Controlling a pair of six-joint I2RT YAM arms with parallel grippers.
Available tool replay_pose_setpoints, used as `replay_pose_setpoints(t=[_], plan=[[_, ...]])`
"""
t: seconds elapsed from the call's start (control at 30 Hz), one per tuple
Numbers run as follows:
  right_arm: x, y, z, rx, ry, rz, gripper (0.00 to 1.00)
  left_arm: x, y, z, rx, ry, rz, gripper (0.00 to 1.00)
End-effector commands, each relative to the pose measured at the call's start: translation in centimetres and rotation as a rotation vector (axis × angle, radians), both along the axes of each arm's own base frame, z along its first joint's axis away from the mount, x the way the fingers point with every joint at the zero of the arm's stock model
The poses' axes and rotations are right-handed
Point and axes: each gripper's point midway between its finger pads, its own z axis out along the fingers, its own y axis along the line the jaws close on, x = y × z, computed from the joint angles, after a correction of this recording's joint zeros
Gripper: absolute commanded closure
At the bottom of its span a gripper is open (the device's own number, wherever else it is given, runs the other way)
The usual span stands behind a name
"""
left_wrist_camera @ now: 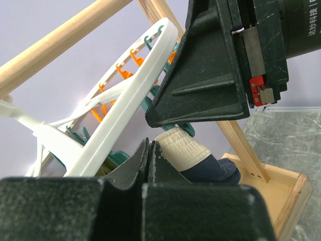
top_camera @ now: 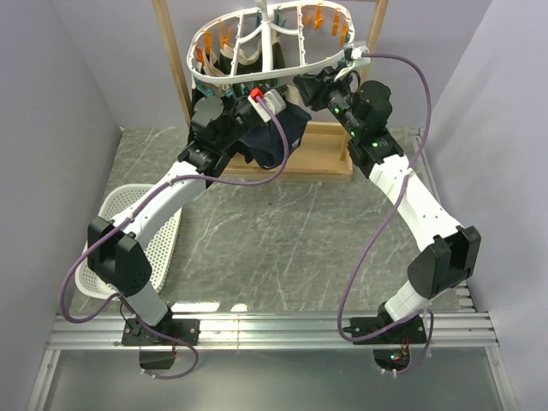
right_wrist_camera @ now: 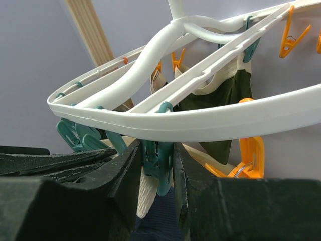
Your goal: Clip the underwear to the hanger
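Note:
The white oval hanger (top_camera: 318, 62) with orange and teal pegs hangs in the wooden stand. The navy underwear (top_camera: 278, 133) hangs below its front rim. My left gripper (top_camera: 257, 97) is shut on the underwear's pale waistband (left_wrist_camera: 183, 148), holding it up under the ring (left_wrist_camera: 130, 100); its jaws (left_wrist_camera: 148, 144) are pressed together. My right gripper (top_camera: 305, 86) is just right of it. In the right wrist view its fingers (right_wrist_camera: 156, 150) squeeze a teal peg (right_wrist_camera: 161, 168) under the rim (right_wrist_camera: 200, 125), with the waistband (right_wrist_camera: 145, 198) and navy cloth (right_wrist_camera: 159, 221) directly below the peg.
An olive-green garment (right_wrist_camera: 220, 100) is clipped inside the ring. An orange peg (right_wrist_camera: 251, 150) hangs to the right of my right gripper. The wooden stand's post (top_camera: 175, 68) and base (top_camera: 321, 161) are behind. A white basket (top_camera: 163, 248) lies at the left.

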Motion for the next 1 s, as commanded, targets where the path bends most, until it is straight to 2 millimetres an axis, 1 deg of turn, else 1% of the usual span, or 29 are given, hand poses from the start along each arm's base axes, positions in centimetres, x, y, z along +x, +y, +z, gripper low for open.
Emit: replay_pose_setpoints(t=[0.0,0.07,0.1,0.17,0.2,0.3,0.43,0.47,0.63,0.77,0.9,0.97], plan=[[0.2,-0.7,1.3,-0.005,-0.02,-0.022,1.0,-1.0,1.3,4.5,-0.077,-0.113,0.023,1.0],[0.3,-0.8,1.3,-0.003,-0.015,-0.029,1.0,-0.9,1.2,4.3,-0.077,-0.109,0.02,1.0],[0.3,-0.9,1.5,-0.003,-0.015,-0.03,0.96,-0.8,1.1,4.2,-0.074,-0.108,0.023,1.0],[0.5,-1.0,1.5,-0.002,-0.013,-0.038,0.93,-0.9,1.2,4.5,-0.078,-0.114,0.021,1.0],[0.6,-1.1,1.7,0.001,-0.015,-0.042,0.88,-0.8,1.2,4.4,-0.075,-0.113,0.021,1.0],[0.8,-1.1,1.8,-0.001,-0.013,-0.044,0.82,-0.8,1.2,4.6,-0.08,-0.118,0.017,1.0],[0.9,-1.2,1.9,0.0,-0.008,-0.052,0.78,-0.6,1.0,4.5,-0.079,-0.118,0.014,1.0],[0.9,-1.3,2.0,0.003,-0.01,-0.057,0.75,-0.6,1.1,4.6,-0.081,-0.117,0.013,1.0],[1.0,-1.4,2.1,0.003,-0.005,-0.059,0.69,-0.4,1.0,4.6,-0.08,-0.121,0.009,1.0],[1.2,-1.6,2.0,0.001,-0.001,-0.072,0.6,-0.3,0.9,4.7,-0.08,-0.123,0.006,1.0],[1.2,-1.7,2.2,0.001,-0.007,-0.071,0.59,0.0,0.8,4.5,-0.074,-0.12,0.007,1.0],[1.2,-1.6,2.3,0.002,-0.007,-0.069,0.58,0.0,0.8,4.8,-0.076,-0.126,0.006,1.0]])
